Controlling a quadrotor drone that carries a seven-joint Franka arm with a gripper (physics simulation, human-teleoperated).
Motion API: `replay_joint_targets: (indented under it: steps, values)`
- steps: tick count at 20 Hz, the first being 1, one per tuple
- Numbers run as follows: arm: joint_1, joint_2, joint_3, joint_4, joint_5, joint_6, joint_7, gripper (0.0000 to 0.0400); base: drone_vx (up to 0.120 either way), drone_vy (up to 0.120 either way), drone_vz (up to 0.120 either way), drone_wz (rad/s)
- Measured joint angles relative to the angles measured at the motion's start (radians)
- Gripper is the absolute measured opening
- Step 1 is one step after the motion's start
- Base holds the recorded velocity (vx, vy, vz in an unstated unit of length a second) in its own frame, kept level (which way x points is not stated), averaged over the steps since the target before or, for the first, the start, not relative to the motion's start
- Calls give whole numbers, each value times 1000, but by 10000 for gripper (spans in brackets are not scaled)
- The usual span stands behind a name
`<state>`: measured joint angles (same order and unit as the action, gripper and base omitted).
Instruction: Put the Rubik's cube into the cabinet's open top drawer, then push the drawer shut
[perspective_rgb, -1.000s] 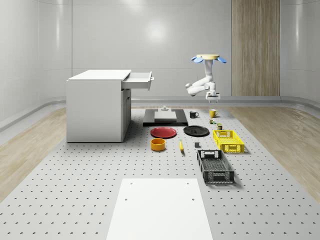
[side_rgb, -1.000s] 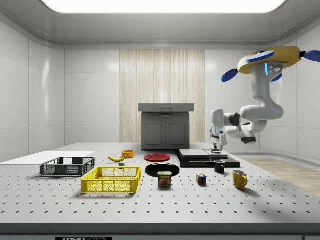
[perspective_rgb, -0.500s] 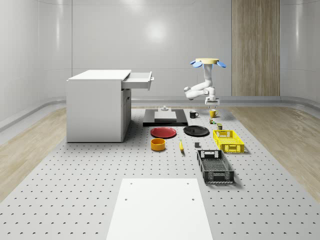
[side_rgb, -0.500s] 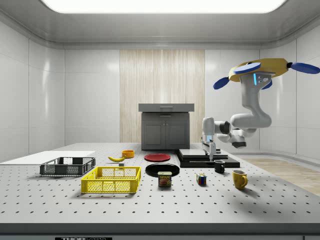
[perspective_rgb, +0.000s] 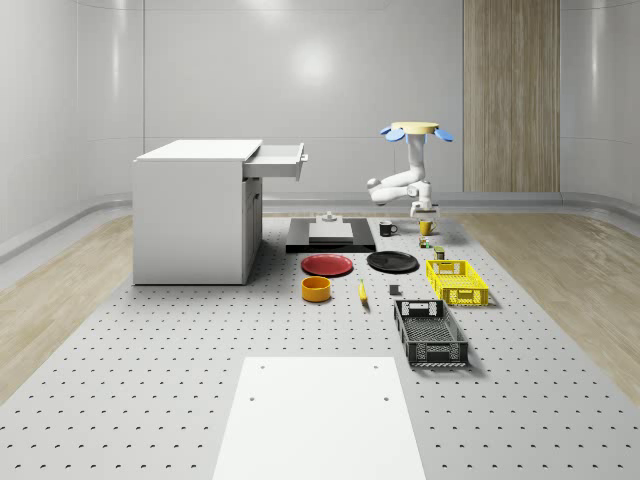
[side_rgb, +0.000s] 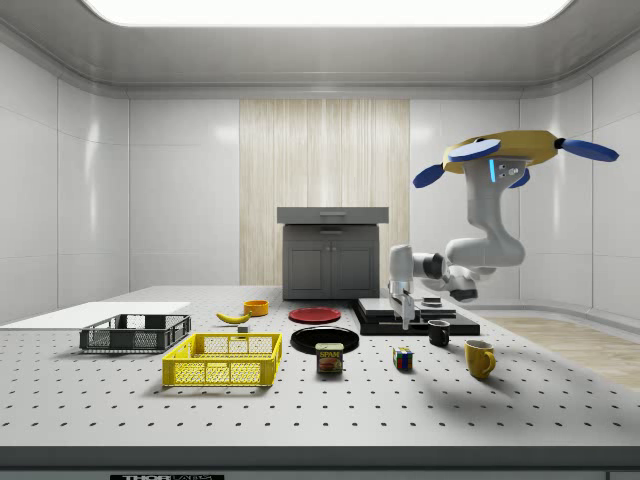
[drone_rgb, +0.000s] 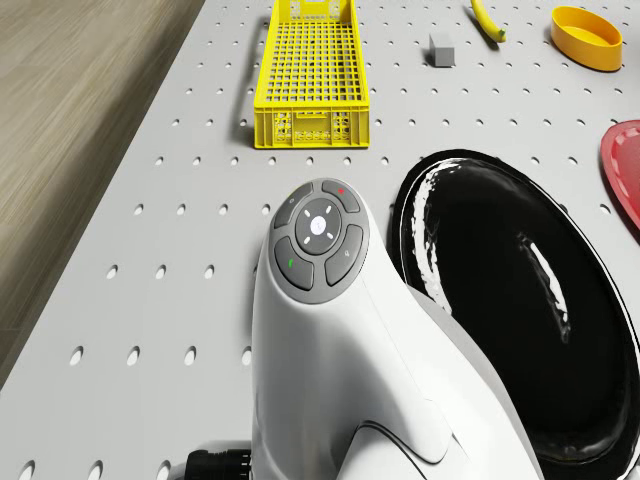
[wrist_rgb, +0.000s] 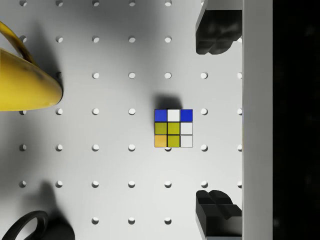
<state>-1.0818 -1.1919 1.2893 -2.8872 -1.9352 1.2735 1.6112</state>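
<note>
Yellow mug (wrist_rgb: 22, 80) and black mug (wrist_rgb: 35, 227) flank the Rubik's cube (wrist_rgb: 173, 128) beneath the spread tool (wrist_rgb: 216, 127).

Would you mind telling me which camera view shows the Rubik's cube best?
The wrist view: the Rubik's cube lies centred on the table, its coloured top squares plain. In the side view it is a small block between the can and the yellow mug.

Perforated table (perspective_rgb: 150, 380) with Rubik's cube (wrist_rgb: 173, 128), crates (perspective_rgb: 455, 281)
</note>
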Motion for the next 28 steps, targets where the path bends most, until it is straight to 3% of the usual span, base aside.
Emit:
replay_joint_targets:
  steps: [3,12,28]
  values:
    - [2,-23,-30,6,-24,32,-3,400,0,0,-13,0]
    - [-2,-72,-91,22,-72,100,-5,400,0,-22,-120,0]
    - [-21,-131,-206,67,-170,207,-8,389,0,0,-5,0]
